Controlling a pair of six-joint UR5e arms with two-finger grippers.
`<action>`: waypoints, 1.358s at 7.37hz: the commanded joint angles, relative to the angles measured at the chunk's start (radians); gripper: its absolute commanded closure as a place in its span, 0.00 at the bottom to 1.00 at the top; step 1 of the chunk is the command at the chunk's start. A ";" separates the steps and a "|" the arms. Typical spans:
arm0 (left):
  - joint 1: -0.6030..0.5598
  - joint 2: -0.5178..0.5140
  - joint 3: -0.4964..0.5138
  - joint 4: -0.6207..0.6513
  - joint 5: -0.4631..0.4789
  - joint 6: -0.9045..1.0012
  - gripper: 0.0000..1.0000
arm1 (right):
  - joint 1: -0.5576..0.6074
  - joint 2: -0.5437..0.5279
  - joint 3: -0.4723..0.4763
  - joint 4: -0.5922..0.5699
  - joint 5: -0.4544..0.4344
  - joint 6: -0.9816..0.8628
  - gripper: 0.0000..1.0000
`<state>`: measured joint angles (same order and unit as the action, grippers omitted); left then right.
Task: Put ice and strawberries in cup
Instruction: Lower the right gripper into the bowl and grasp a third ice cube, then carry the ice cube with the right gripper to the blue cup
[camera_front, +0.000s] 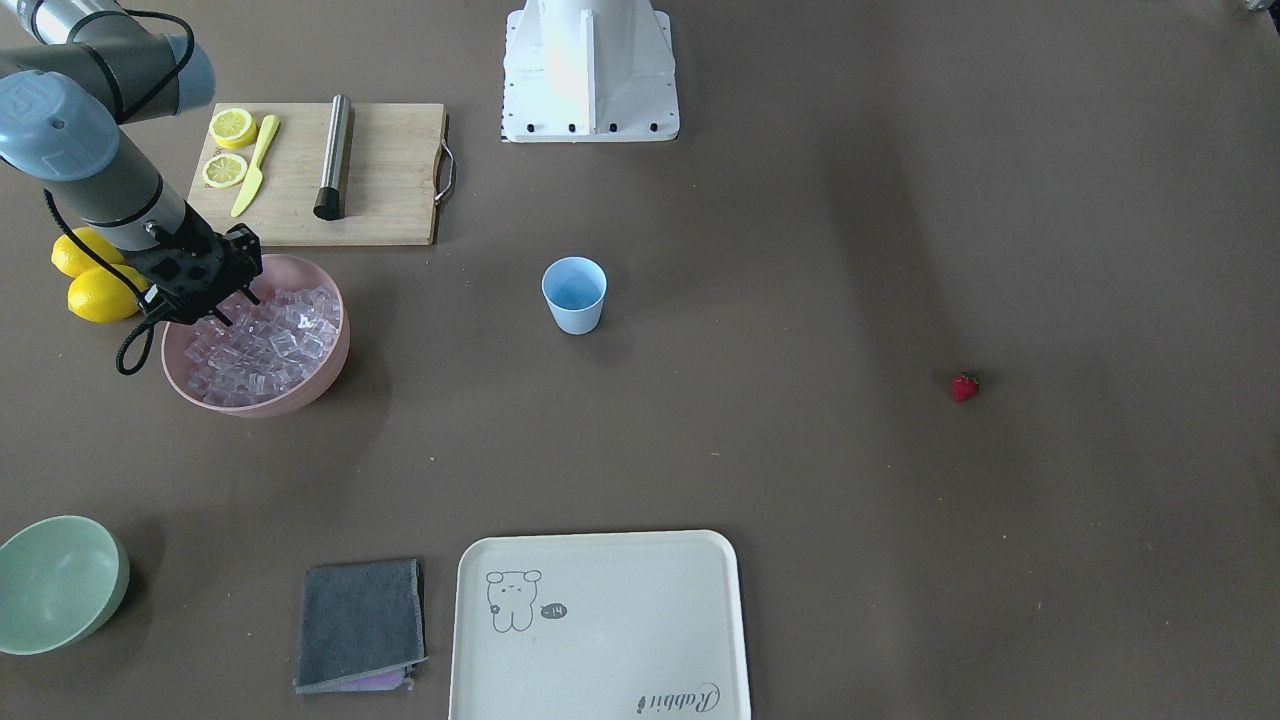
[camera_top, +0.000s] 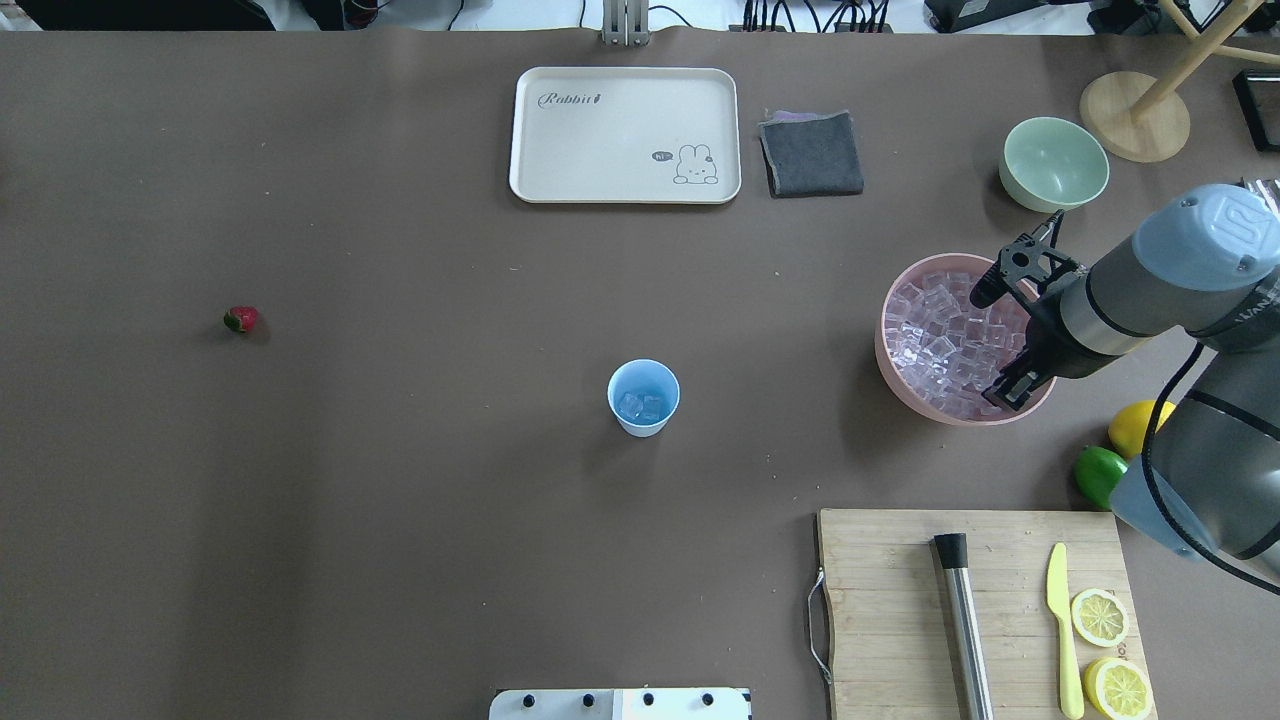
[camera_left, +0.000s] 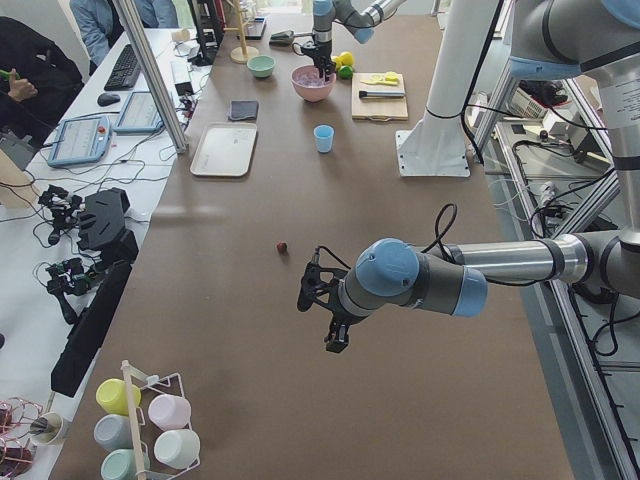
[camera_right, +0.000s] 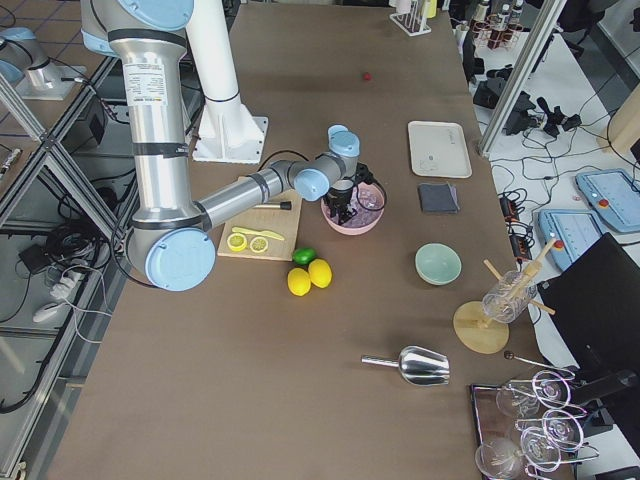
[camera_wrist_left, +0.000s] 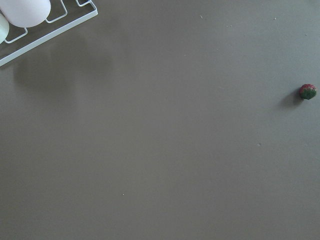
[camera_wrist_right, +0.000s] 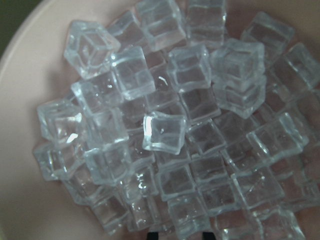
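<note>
I count one strawberry (camera_top: 241, 319) and one blue cup (camera_front: 575, 312), with what looks like two cubes of ice (camera_top: 641, 405) inside it. The pink bowl (camera_front: 300, 395) holds far more cubes than I can count. There is one green bowl (camera_top: 1055, 162), one tray (camera_top: 600, 140), one grey cloth (camera_top: 811, 153) and one cutting board (camera_top: 890, 600). On the board I see two lemon halves (camera_top: 1099, 617), one yellow knife (camera_top: 1063, 625) and one metal rod (camera_top: 965, 625). Beside it lie two whole lemons (camera_right: 299, 281) and one lime (camera_right: 304, 256). One metal scoop (camera_right: 420, 366) lies farther off.
</note>
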<state>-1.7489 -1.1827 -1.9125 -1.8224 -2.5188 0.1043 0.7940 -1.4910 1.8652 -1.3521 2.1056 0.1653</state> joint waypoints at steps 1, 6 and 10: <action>-0.006 0.000 0.000 0.000 0.000 0.000 0.02 | 0.019 0.008 0.008 -0.039 0.031 -0.003 1.00; -0.006 0.000 0.001 0.000 -0.002 0.002 0.02 | 0.057 0.122 0.049 -0.163 0.115 0.108 1.00; -0.006 0.000 0.009 0.002 -0.002 0.002 0.02 | -0.045 0.331 0.039 -0.177 0.113 0.738 1.00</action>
<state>-1.7549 -1.1827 -1.9051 -1.8221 -2.5193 0.1053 0.7892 -1.2271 1.9098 -1.5280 2.2249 0.7159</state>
